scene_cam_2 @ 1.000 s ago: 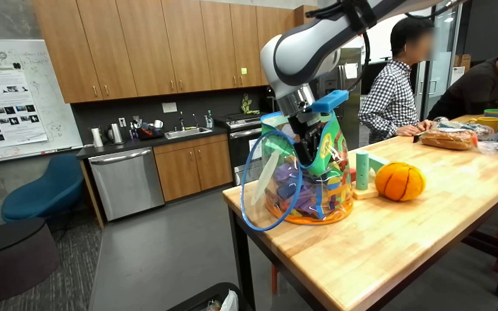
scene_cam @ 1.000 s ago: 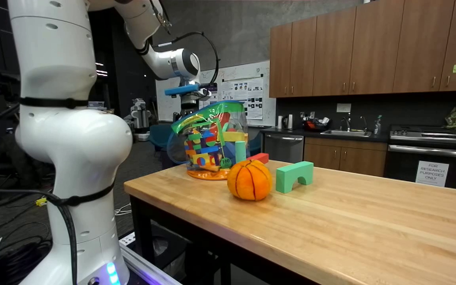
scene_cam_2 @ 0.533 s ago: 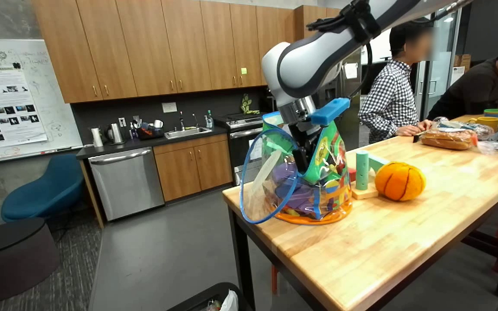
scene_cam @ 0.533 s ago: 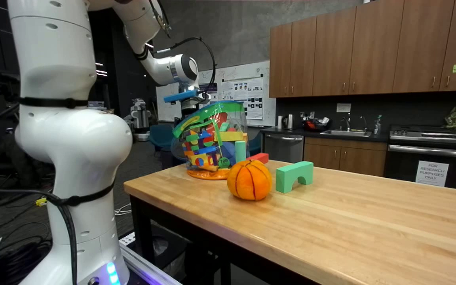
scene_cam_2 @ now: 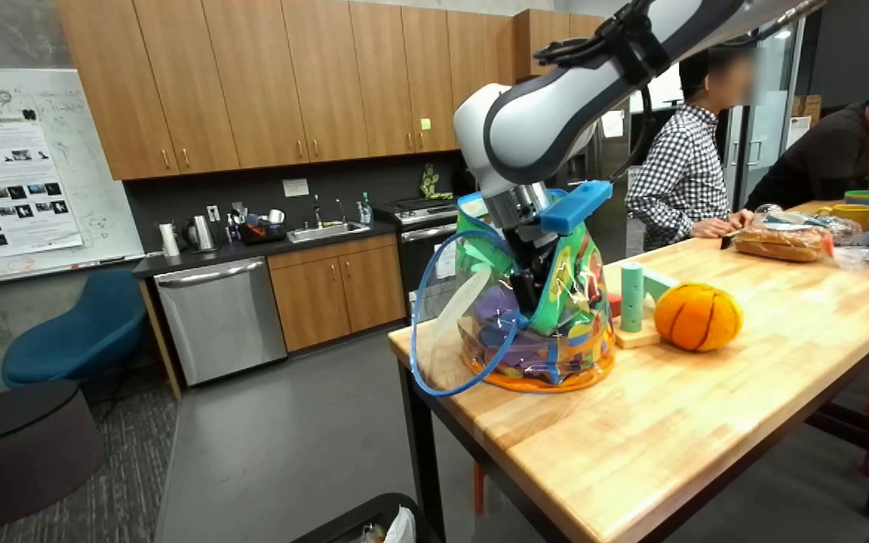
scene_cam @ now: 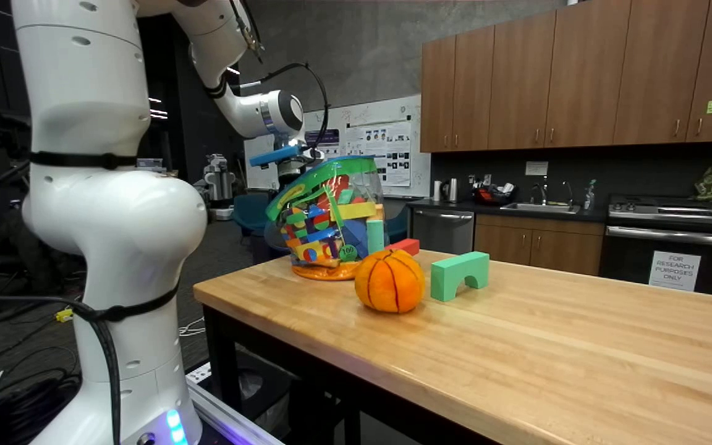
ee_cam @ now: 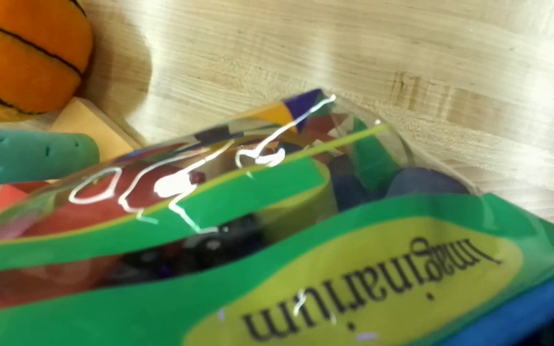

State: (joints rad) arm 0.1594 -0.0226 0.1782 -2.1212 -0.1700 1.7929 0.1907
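Wooden tabletop (scene_cam_2: 593, 460): clear bag (scene_cam_2: 540, 354), rim (scene_cam_2: 561, 275) just beside end effector (scene_cam_2: 526, 303).

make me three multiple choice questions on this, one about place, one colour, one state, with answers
1. Where is the gripper?
A: over the sink
B: at the bag
C: above the ball

2. What colour is the arch?
A: red
B: blue
C: green

3. How is the lid?
A: open
B: shut
C: missing

1 B: it hangs down at the bag's top in an exterior view.
2 C: its visible faces are green.
3 A: it hangs off the bag's side, not over its top.
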